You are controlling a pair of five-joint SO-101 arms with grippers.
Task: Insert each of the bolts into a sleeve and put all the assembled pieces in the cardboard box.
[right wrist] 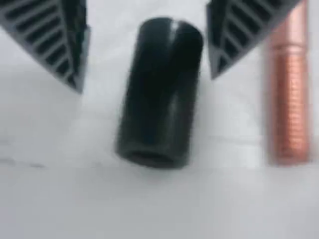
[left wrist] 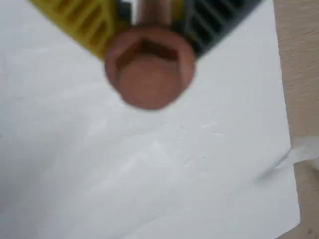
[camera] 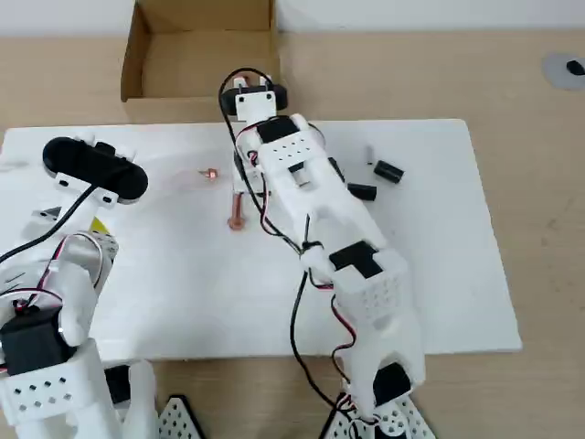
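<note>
Left wrist view: are we holding anything?
– Yes, our left hand [left wrist: 149, 50] is clamped on a bolt [left wrist: 149, 79], likely kept ready for mating. Our right hand [right wrist: 144, 79], spread wide, straddles a sleeve [right wrist: 159, 94] lying on the surface [right wrist: 50, 199] toward twelve o'clock, just short of the cardboard box [camera: 201, 64].

Bright, even light fills the scene. The white sheet [camera: 183, 274] on the bench [camera: 539, 183] glows pale, with only faint, soft-edged shadows under the arms. Inside the right claw [right wrist: 144, 74], the black sleeve [right wrist: 159, 94] carries a pale streak of glare along its top. The bolt [left wrist: 149, 74] in the left claw [left wrist: 149, 17] shines dully.
</note>
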